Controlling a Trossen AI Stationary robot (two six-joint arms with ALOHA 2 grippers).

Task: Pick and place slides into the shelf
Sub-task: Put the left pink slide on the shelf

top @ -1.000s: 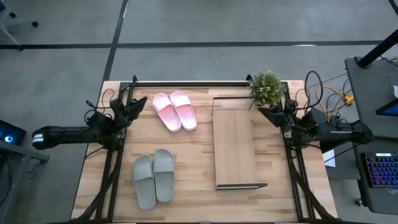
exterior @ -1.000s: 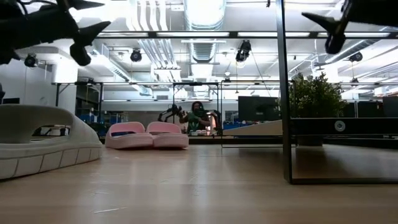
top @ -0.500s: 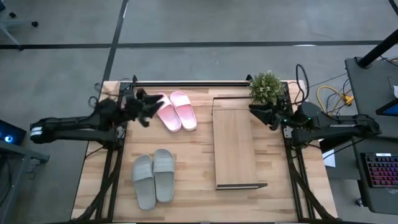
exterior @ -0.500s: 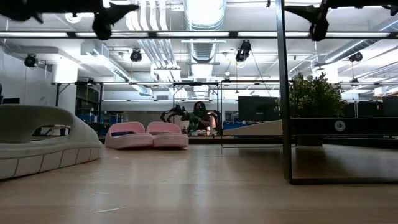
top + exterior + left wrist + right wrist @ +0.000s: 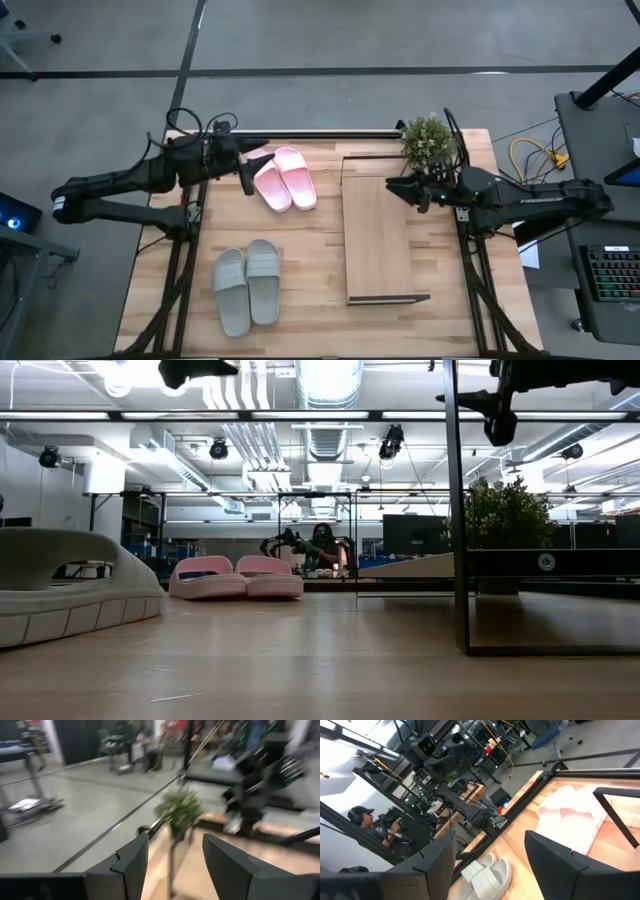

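Seen from above, the left gripper [image 5: 246, 176] hangs open just beside the pink slides [image 5: 282, 178], at their outer edge. The grey-green slides [image 5: 246, 283] lie well apart from it, toward the table's near edge. The right gripper [image 5: 394, 187], fingers spread and empty, hovers over the far end of the shelf [image 5: 377, 240], near a potted plant [image 5: 427, 141].

A robotics lab: exposed ceiling ducts [image 5: 318, 385], monitors [image 5: 412, 533], cabling.
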